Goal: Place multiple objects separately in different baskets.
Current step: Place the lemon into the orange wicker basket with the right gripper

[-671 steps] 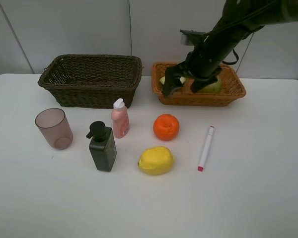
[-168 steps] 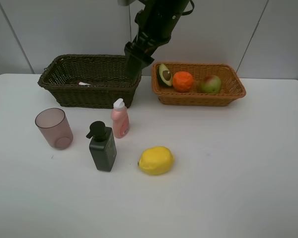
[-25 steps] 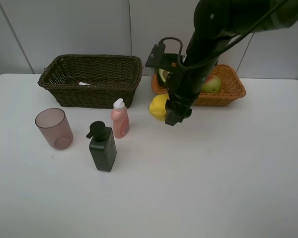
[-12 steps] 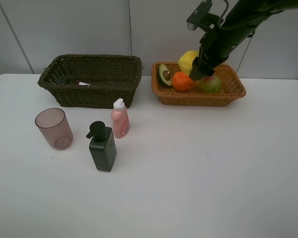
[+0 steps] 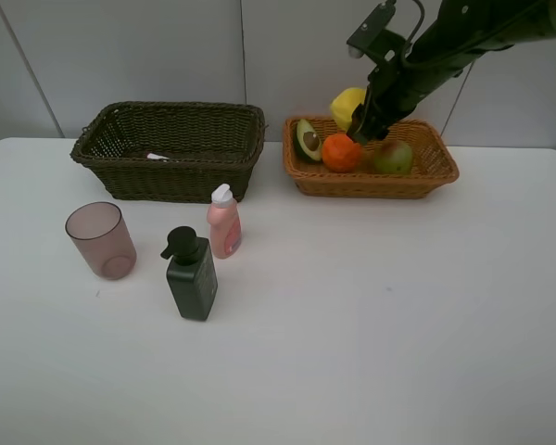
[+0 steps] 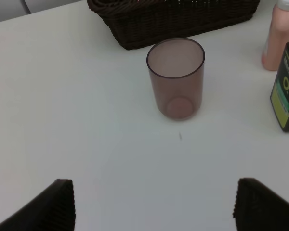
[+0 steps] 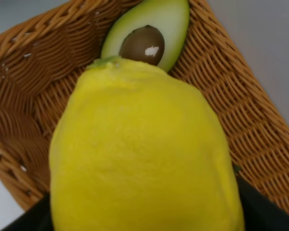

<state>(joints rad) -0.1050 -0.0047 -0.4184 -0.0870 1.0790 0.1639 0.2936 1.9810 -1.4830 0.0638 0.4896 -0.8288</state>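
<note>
Exterior high view: the yellow lemon [image 5: 347, 105] is hanging in the air above the back edge of the light orange-tan basket [image 5: 371, 191], clamped in the right gripper [image 5: 360, 120], whose fingers are closing on its sides. Below it in that basket, the halved avocado [image 5: 307, 140], the orange [image 5: 341, 152] and the red-green mango [image 5: 394, 157] are lying in a row. To the left, the dark brown-green basket [image 5: 181, 182] is holding the white marker [image 5: 154, 157]. The pinkish cup [image 5: 101, 240], the dark green pump bottle [image 5: 191, 275] and the small pink bottle [image 5: 224, 222] are standing upright on the white desk [image 5: 398, 324].

The right wrist view is showing only the lemon close up, filling the picture, with the avocado's pit and wicker weave behind it. The left wrist view is showing what the exterior view is not: the left gripper [image 6: 156, 211] spread wide and holding nothing, hovering over the desk near the cup.

One second ago the lemon was already being held over the back of the tan basket, about where it is now.
</note>
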